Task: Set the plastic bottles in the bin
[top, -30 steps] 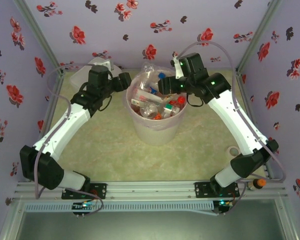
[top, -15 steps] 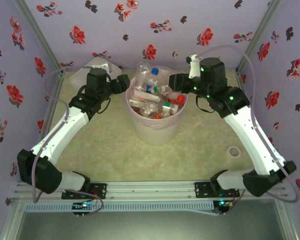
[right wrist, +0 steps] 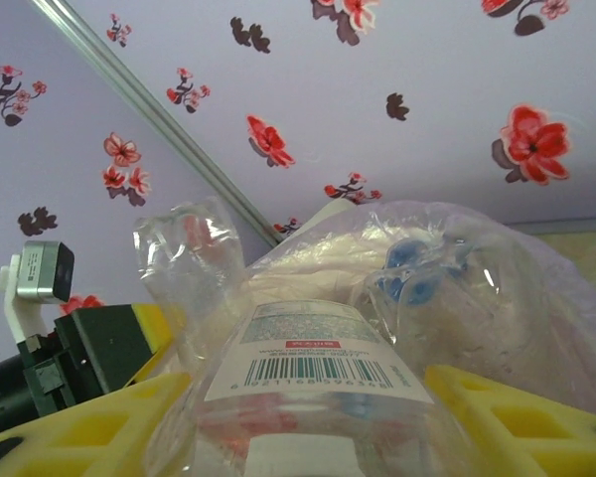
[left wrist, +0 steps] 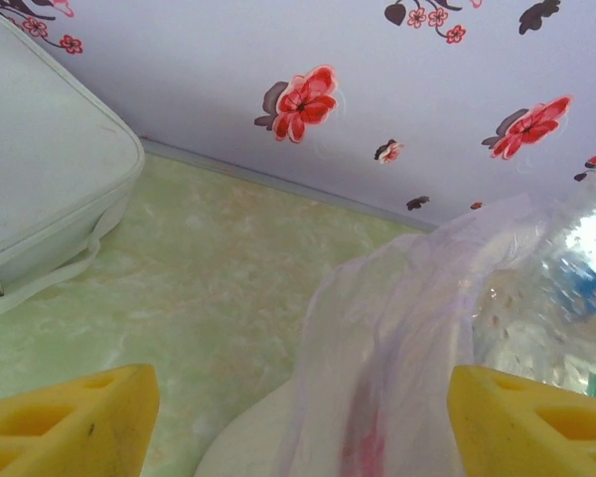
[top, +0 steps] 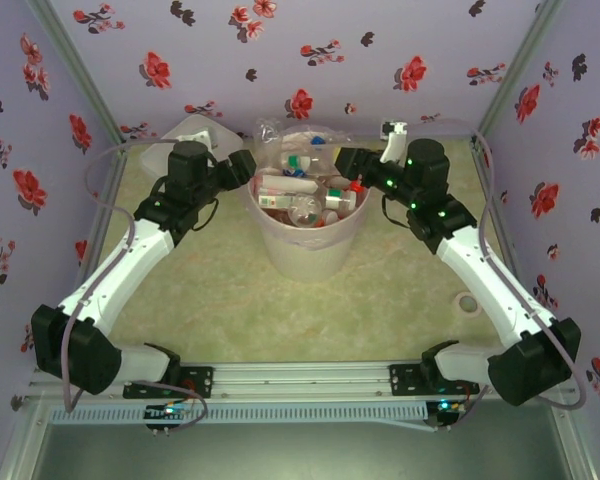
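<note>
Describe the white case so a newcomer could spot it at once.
Start at the round bin in the middle of the green table. Look to the table's far left corner, behind the left arm: the white case lies there. It is flat, opaque, rounded-square, unlike the clear bottles.

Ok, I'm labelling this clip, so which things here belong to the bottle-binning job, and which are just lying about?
Part of the job:
- plastic bottles, piled inside the bin
- bin, lined with a bag

Just lying about:
- white case, far left corner
- tape roll, right side of the table
</note>
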`<state>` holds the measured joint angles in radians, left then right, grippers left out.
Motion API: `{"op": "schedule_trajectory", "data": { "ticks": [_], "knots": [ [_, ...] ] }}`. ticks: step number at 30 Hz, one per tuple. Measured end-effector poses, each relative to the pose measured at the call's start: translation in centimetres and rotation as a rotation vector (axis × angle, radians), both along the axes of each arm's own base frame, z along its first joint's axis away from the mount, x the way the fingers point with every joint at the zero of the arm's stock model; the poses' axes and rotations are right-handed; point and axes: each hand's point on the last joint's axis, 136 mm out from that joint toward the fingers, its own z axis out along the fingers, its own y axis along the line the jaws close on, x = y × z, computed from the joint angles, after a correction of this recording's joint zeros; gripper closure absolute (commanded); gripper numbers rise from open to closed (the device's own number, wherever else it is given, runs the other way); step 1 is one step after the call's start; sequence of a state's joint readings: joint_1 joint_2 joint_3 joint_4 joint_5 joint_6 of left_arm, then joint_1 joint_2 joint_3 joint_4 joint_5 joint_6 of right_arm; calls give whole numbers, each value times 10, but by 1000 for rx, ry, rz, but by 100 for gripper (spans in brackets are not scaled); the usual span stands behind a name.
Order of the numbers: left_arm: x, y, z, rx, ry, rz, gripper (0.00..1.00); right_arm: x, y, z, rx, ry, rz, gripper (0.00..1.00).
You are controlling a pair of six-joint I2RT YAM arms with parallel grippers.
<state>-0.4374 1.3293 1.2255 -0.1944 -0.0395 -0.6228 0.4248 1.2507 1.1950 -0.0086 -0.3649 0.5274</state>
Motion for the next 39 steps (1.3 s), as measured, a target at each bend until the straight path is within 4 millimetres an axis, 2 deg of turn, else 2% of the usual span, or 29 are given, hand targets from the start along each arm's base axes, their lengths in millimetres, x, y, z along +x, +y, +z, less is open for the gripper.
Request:
{"op": "schedule_trajectory", "data": {
  "ticks": [3,6,10,13,15,18,21,23,26,29,35,39],
  "knots": [
    [0,0,0,-1,-1,0,23,-3,3,-12,-27,43,29,24],
    [0,-1,0,-3,0,-6,23,-9,1,-15,-97,59,45,6],
    [0,-3,3,-9,-4,-17,23,-19,-9,5,-185,33,31,3],
    [4,-6,13,-15,-22,-22,23,-26,-22,32,-246,-28,-6,10],
    [8,-8,24,-21,-42,-26,23,-28,-30,48,-278,-66,-37,19],
    [17,-12,40,-23,-75,-31,23,-27,-34,56,-305,-88,-56,31],
    [32,-20,51,-21,-95,-38,24,-16,-28,44,-331,-55,-44,46],
    [43,-27,53,-19,-98,-49,24,-7,-21,27,-351,-14,-31,50],
    [60,-36,47,-3,-91,-60,25,4,-13,1,-381,42,-13,58],
    [71,-45,40,11,-81,-74,25,6,-6,-7,-383,58,1,63],
    [66,-64,23,33,-55,-117,26,3,0,-9,-383,58,18,67],
    [60,-68,16,30,-63,-123,27,4,4,-12,-394,63,28,67]
  ]
}}
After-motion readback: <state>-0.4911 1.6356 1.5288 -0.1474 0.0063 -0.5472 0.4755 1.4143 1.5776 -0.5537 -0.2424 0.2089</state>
